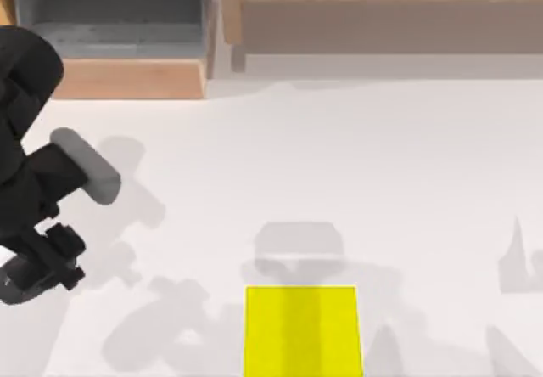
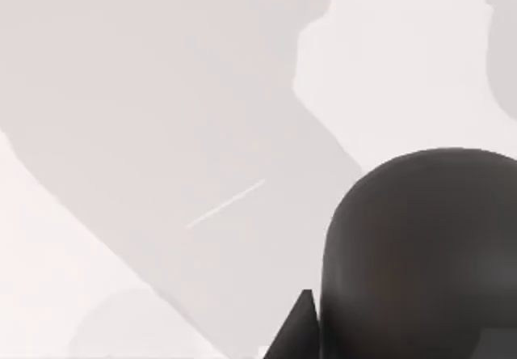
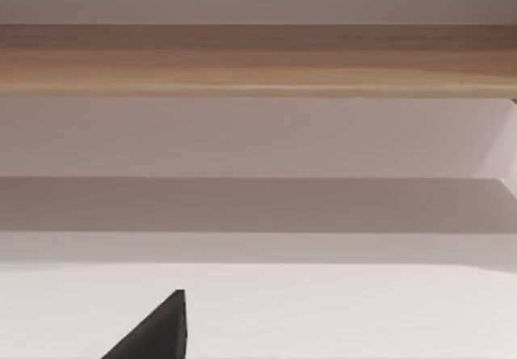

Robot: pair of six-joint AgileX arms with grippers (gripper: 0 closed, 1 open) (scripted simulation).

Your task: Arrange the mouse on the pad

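Left gripper (image 1: 38, 267) is hanging over the table's (image 1: 339, 156) left edge; grip state cannot tell. Mouse (image 2: 420, 254), a smooth dark rounded lump, is showing close under the left wrist camera; its heading is unclear. Pad (image 1: 302, 330), flat, thin, bright yellow, faintly banded, is lying at the near edge, well apart.

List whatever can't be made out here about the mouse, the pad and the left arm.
1. Mouse: in the left wrist view it is cut off by the frame edge. In the top view it sits at the table's left, mostly hidden by the left end effector, so I cannot tell whether it is lifted or resting.
2. Pad: in the top view its near end is cut off by the bottom edge.
3. Left arm: in the top view it is cut off by the left edge.
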